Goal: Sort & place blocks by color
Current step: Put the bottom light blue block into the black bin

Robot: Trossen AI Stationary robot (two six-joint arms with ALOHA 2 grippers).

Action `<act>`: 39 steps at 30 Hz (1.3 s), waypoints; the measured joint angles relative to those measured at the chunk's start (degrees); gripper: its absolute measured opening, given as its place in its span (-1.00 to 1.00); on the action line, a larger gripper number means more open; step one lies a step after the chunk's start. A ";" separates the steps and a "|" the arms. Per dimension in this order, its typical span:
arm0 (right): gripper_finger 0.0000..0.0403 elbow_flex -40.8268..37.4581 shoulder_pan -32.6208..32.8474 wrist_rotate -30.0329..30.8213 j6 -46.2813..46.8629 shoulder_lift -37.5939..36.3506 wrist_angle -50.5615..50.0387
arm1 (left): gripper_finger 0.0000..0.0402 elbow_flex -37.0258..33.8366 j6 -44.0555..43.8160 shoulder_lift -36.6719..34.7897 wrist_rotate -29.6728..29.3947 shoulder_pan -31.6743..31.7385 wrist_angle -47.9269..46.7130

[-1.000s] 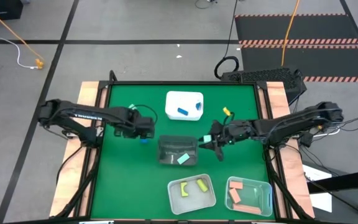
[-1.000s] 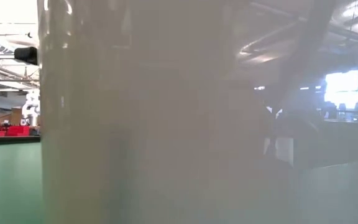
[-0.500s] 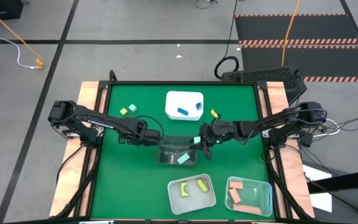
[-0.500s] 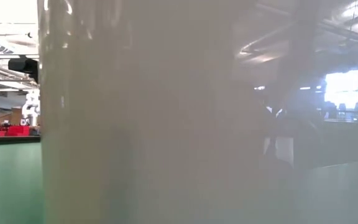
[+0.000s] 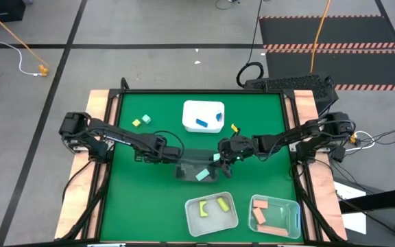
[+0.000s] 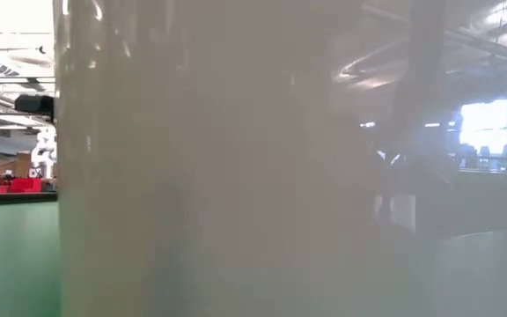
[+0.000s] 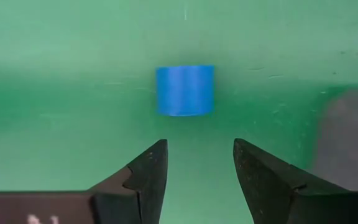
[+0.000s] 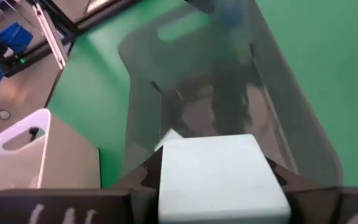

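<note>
Both arms have closed in on my dark tub [image 5: 196, 166] since a second ago. Right gripper [image 8: 224, 180] pinches a mint block [image 8: 219, 169] above it (firmly held). Left gripper [image 7: 197, 163], fingers parted and empty, faces a blue cube [image 7: 184, 90] on the mat.

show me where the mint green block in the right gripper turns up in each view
High view: mint green block at the right gripper, over the right rim of the dark tub.
Low view: not in it; a pale wall fills the picture.
Left wrist view: not in it.
Right wrist view: large, bottom centre, held between the fingers.
Shared landmark: the dark tub.
</note>
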 joint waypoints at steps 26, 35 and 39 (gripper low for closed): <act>-0.45 -0.15 0.33 0.58 -0.01 -10.50 0.57 | -0.08 -0.02 -0.38 0.51 0.01 -0.27 0.38; -0.44 -0.15 0.28 0.24 -2.06 1.21 10.42 | -0.08 -0.02 -1.32 0.52 0.01 -0.27 0.42; -0.45 -0.15 0.28 0.23 -4.28 4.28 13.74 | -0.08 -0.02 -1.32 0.52 0.01 -0.27 0.44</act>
